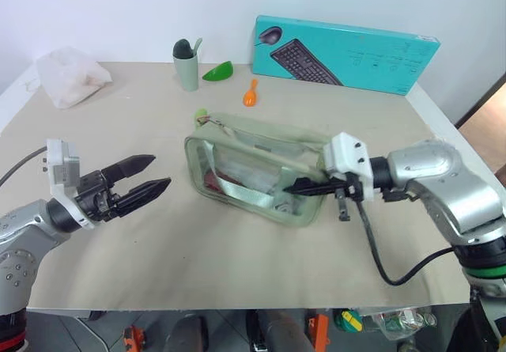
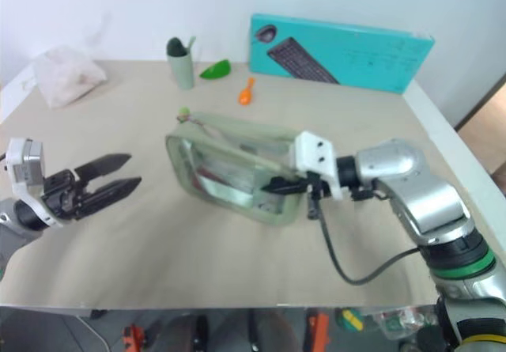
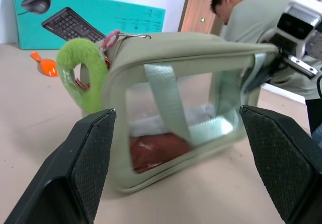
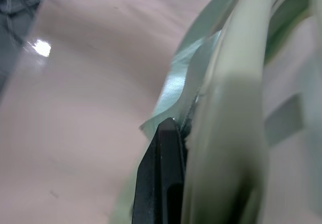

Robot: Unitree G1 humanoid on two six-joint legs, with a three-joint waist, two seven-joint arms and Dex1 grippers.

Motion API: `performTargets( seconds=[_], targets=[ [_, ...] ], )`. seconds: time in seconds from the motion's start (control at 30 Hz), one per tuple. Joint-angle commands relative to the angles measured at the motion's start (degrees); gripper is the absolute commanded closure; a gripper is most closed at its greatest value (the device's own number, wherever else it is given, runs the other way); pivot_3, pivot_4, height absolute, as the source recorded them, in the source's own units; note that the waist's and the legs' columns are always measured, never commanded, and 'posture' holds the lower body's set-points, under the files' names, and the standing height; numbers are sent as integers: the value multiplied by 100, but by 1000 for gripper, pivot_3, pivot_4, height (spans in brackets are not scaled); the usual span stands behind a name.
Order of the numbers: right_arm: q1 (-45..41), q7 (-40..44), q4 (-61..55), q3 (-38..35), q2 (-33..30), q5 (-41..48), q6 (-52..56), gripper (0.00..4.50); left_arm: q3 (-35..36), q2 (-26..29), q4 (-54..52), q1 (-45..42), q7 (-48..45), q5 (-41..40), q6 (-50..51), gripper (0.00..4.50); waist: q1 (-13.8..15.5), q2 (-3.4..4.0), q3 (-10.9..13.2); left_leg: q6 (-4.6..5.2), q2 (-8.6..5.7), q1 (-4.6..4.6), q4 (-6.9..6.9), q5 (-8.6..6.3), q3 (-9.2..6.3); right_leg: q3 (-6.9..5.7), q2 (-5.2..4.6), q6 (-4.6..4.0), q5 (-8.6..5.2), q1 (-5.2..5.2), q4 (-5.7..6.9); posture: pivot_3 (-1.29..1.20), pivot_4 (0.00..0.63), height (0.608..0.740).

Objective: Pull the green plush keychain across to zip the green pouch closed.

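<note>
The bench (image 1: 237, 273) carries the green pouch (image 1: 261, 178) at its middle, clear window facing the robot. The right gripper (image 1: 294, 187) is at the pouch's right end, jaws clamped shut on its fabric edge. The left gripper (image 1: 154, 174) hovers well left of the pouch, jaws spread wide, gripping nothing. The green plush keychain (image 3: 83, 73) hangs at the pouch's far-left top corner.
</note>
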Motion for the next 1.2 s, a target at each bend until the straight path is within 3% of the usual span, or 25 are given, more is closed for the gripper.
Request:
performTargets(
  seconds=[0.03,0.17,0.43,0.6,0.63,0.87,1.2],
  targets=[
    [-463,780,764,-250,-33,-198,-1105,4482,25,32,-1,-128,-60,-35,-95,403,0,0,0,0,0,0,0,0,-1,0,1,0,0,0,0,0,150,740],
    [-770,1318,1509,-246,314,-74,-1601,4482,57,25,-23,-107,-27,-80,-59,403,-2,0,0,1,3,0,-3,0,-4,-2,4,-3,-1,1,0,0,150,740],
    [-1356,1518,2220,-291,1146,24,-1667,4482,256,136,-155,132,39,-226,56,403,-1,2,1,0,24,5,2,0,-6,-4,25,-18,6,-1,10,0,150,740],
    [-990,1776,2284,-36,1092,-341,-1947,4482,371,218,-241,227,88,-327,122,403,-5,1,0,0,28,8,2,0,-2,-3,27,-23,7,-1,12,0,150,740],
    [-903,1719,2350,12,1069,-498,-2054,4214,409,230,-272,271,98,-347,133,403,-5,1,0,0,29,9,2,0,-2,-3,27,-23,7,0,12,0,150,740],
    [-801,1228,2553,-126,1075,-964,-2366,4214,508,274,-332,411,100,-421,149,403,-26,3,1,-5,55,31,10,3,21,5,50,-50,24,0,24,0,150,740],
    [-909,1173,1849,-848,620,-107,-1211,4214,204,233,-92,74,-26,-336,118,403,-4,14,9,-20,79,40,31,12,11,-5,98,-80,9,-8,82,0,150,740]
  ],
)
